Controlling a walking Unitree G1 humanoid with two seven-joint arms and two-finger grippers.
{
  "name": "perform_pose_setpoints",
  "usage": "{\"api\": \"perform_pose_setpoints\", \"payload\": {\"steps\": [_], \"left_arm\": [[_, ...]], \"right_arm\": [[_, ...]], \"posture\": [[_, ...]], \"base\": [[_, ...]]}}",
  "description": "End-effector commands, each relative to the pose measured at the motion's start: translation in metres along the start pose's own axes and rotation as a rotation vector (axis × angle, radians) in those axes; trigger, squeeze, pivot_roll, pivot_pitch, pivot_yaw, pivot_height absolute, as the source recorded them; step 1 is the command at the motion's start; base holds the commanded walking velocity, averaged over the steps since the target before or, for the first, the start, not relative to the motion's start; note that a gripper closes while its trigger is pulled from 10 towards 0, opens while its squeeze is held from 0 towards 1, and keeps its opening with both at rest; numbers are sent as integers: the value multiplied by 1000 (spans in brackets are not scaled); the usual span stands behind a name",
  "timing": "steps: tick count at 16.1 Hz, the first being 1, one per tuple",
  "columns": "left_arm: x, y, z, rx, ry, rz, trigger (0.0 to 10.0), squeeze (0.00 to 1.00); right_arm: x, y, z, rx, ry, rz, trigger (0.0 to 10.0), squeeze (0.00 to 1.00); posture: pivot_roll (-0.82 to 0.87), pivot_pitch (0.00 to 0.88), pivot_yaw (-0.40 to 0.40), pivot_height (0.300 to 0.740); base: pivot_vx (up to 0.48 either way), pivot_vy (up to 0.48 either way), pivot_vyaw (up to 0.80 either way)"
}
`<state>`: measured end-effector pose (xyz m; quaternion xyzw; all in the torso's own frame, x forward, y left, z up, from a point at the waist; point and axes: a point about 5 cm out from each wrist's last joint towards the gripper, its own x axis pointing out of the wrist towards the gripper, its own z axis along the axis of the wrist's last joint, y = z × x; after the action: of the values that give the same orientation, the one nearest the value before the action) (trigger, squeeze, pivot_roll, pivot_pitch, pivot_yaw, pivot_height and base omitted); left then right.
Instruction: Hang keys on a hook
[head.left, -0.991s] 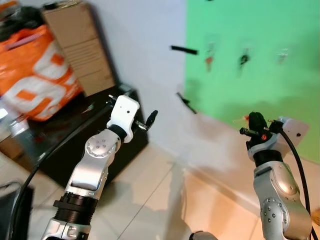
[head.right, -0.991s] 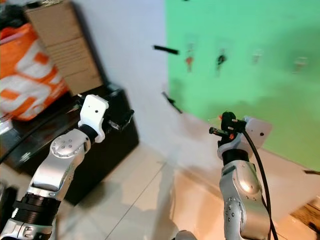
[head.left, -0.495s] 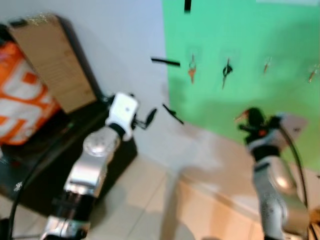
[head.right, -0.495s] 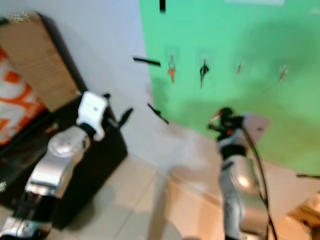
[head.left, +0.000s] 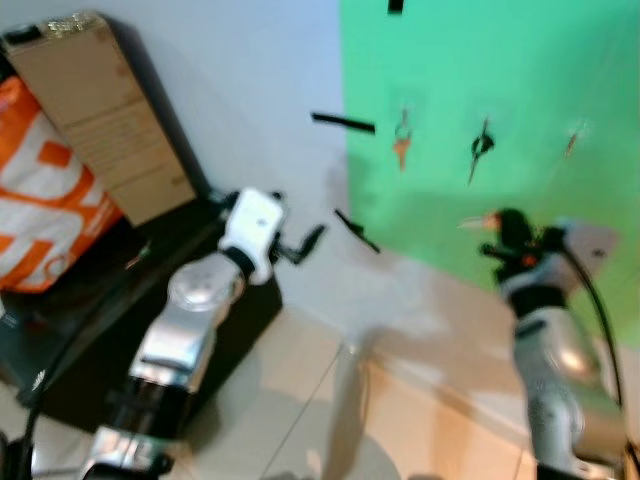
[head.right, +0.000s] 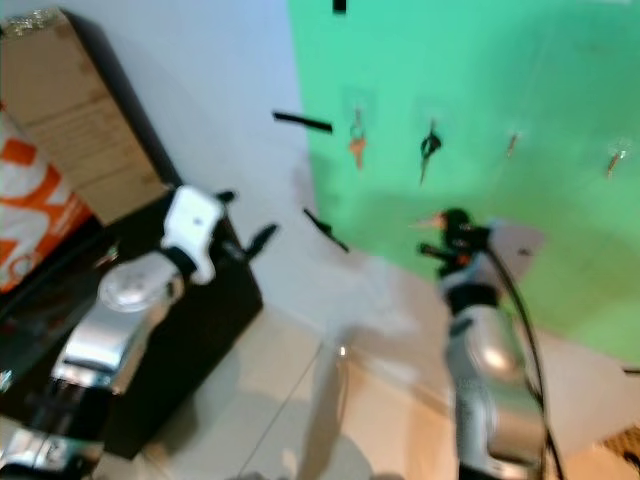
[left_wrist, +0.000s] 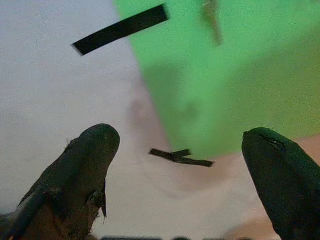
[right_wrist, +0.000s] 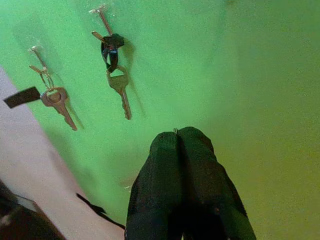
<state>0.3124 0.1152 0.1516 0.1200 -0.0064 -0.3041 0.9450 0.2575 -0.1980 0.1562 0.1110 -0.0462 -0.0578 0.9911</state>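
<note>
Green wall (head.left: 500, 80) nearer than before — right end effector (right_wrist: 181, 145) pinched together, holding a key; left end effector (left_wrist: 180, 155) spread.

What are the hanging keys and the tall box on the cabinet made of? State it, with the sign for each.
The keys look like metal: thin flat blades, dull silver-bronze sheen; one bunch carries a black tag, probably plastic. The tall box looks like plain cardboard: matte brown faces with sharp folded edges.

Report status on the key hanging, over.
Left pincer open, idle, aimed at wall. Right pincer shut, raised toward green board. Two key sets already on hooks; key in right pincer. Path clear.
</note>
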Motion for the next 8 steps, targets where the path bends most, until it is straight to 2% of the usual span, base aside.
{"api": "perform_pose_setpoints", "payload": {"steps": [1,6,8], "left_arm": [[-3,5,1,9,-1,-5,10000,0],[-2,-3,6,-14,-31,-171,10000,0],[-4,-7,7,-11,-30,-236,10000,0]], "right_arm": [[3,7,4,21,-23,28,10000,0],[15,5,12,5,-43,48,10000,0],[22,-1,17,33,-54,24,10000,0]], "posture": [[-176,0,116,740],[-171,0,104,740],[-171,0,100,740]], "base": [[0,0,0],[0,0,0],[0,0,0]]}}
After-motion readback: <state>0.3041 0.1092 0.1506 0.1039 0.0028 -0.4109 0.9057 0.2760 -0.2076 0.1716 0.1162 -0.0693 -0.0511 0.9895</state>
